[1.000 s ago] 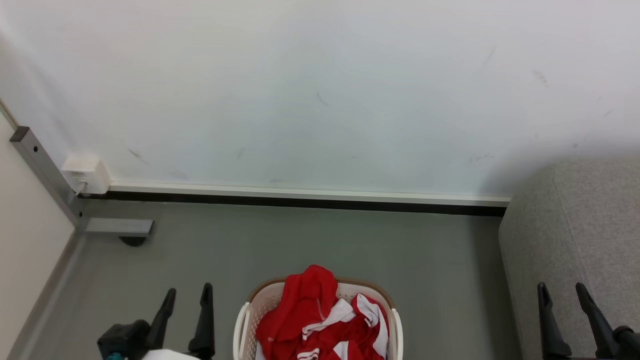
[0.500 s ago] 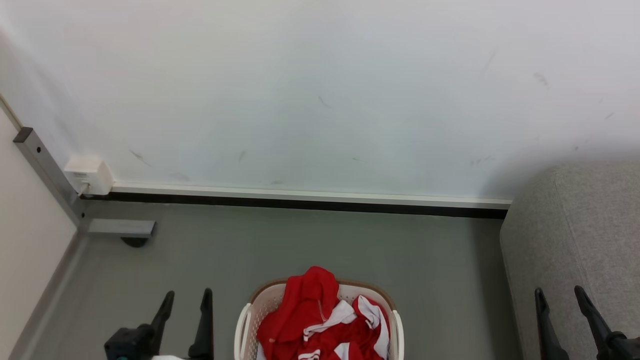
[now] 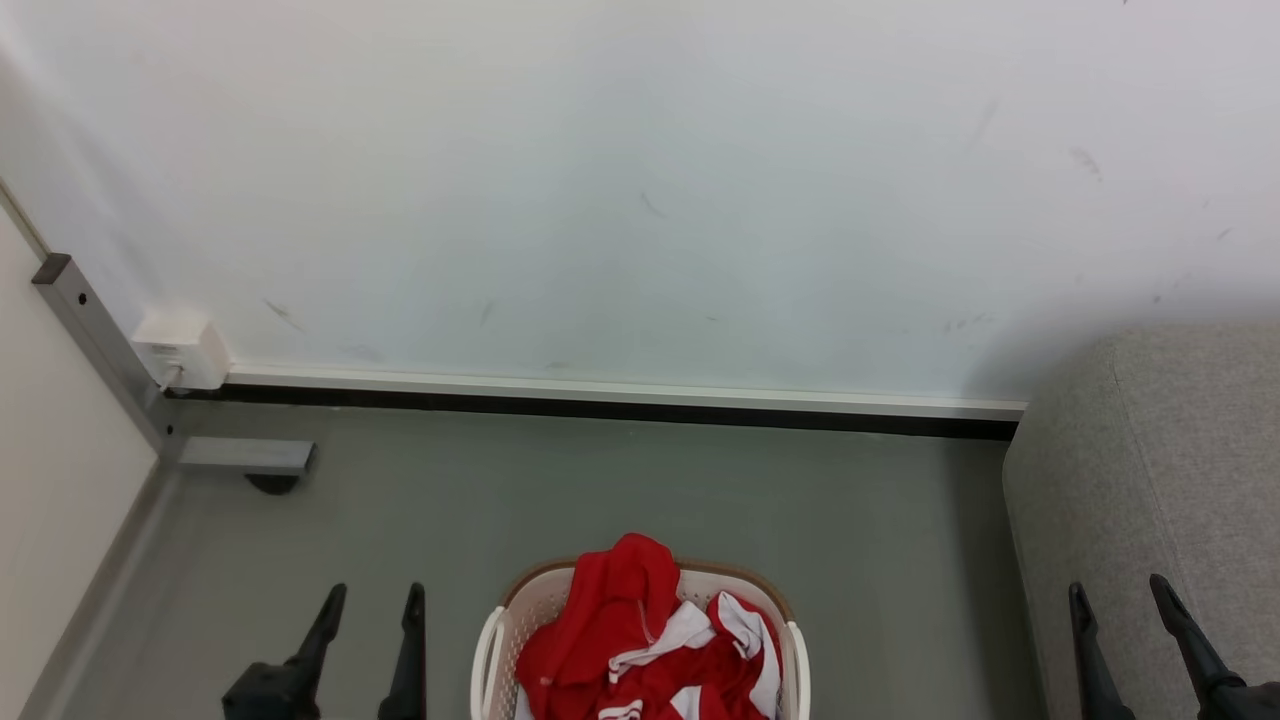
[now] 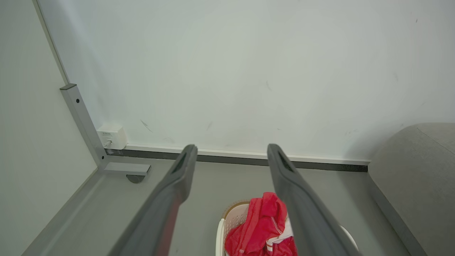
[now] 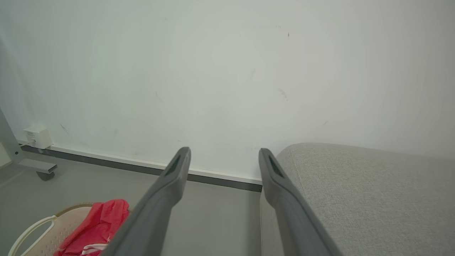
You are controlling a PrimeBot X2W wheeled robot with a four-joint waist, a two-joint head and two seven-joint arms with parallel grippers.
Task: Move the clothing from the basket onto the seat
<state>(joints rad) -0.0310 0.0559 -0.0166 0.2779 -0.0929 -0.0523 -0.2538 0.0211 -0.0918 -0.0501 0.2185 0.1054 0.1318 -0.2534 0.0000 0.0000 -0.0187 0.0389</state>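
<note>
The basket (image 3: 525, 612) stood on the grey floor (image 3: 640, 480) at the bottom centre of the head view, well apart from the wall (image 3: 640, 180) and its baseboard (image 3: 620, 392). The clothing (image 3: 610, 620) lay in the basket as a crumpled red heap with white trim. One red fold rose above the far rim and draped over it. The seat (image 3: 1150, 470) stood to the right of the basket, with a strip of floor between them.

The left gripper (image 3: 376, 592) hung just left of the basket, not touching it, fingers pointing toward the wall. Its jaws were spread wide and held nothing. In the left wrist view, the basket and clothing lay beyond the fingers, partly covered by the right-hand finger.

The right gripper (image 3: 1117, 587) hung at the seat's left edge. Whether it touched the fabric could not be told. Its jaws were also spread wide and held nothing. In the right wrist view, the seat lay at the right and the basket at the lower left.

A white box (image 3: 182, 350) sat at the foot of the wall on the left, beside a grey metal post (image 3: 95, 335) with a flat foot (image 3: 245, 456) on the floor.
</note>
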